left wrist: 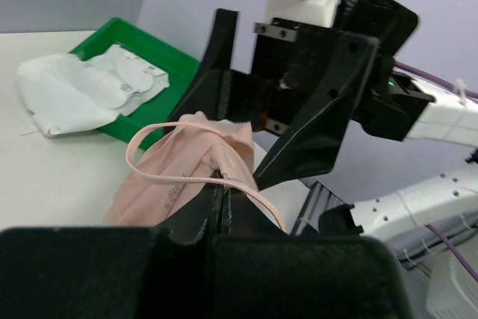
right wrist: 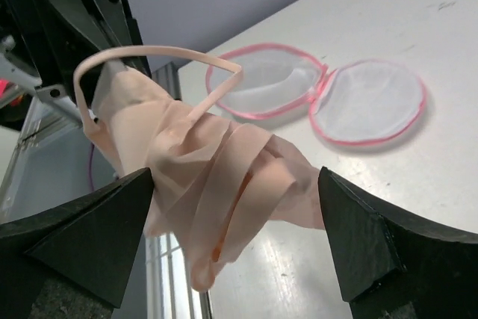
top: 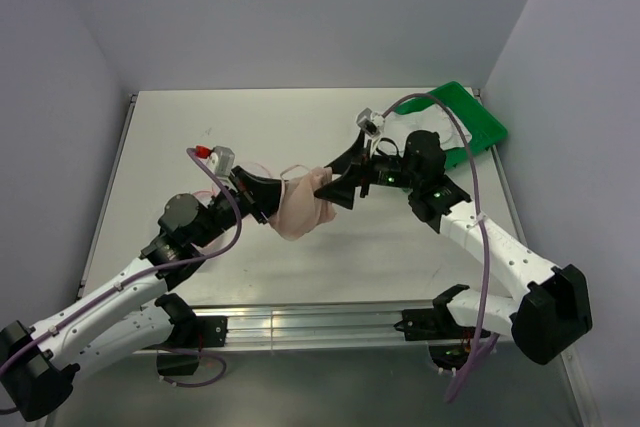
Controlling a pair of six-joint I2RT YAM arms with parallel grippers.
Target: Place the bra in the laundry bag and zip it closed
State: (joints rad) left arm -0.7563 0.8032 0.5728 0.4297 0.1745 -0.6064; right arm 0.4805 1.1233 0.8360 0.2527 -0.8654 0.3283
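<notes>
Left claw (top: 262,197) clamped shut on a crumpled pale pink fabric bra (top: 305,205), holding it clear above the white table (top: 200,127). Just beside that claw, on the tabletop, the round white mesh laundry bag with a pink zipper rim (right wrist: 323,93) lies unzipped, its two halves spread flat side by side. To the right, the right claw (top: 347,179) is spread wide, its black fingers (right wrist: 89,237) flanking the hanging bra, whose thin strap (right wrist: 149,54) loops above. Behind the right claw, a green plastic tray (top: 485,125) carries rumpled white cloth (left wrist: 75,87).
</notes>
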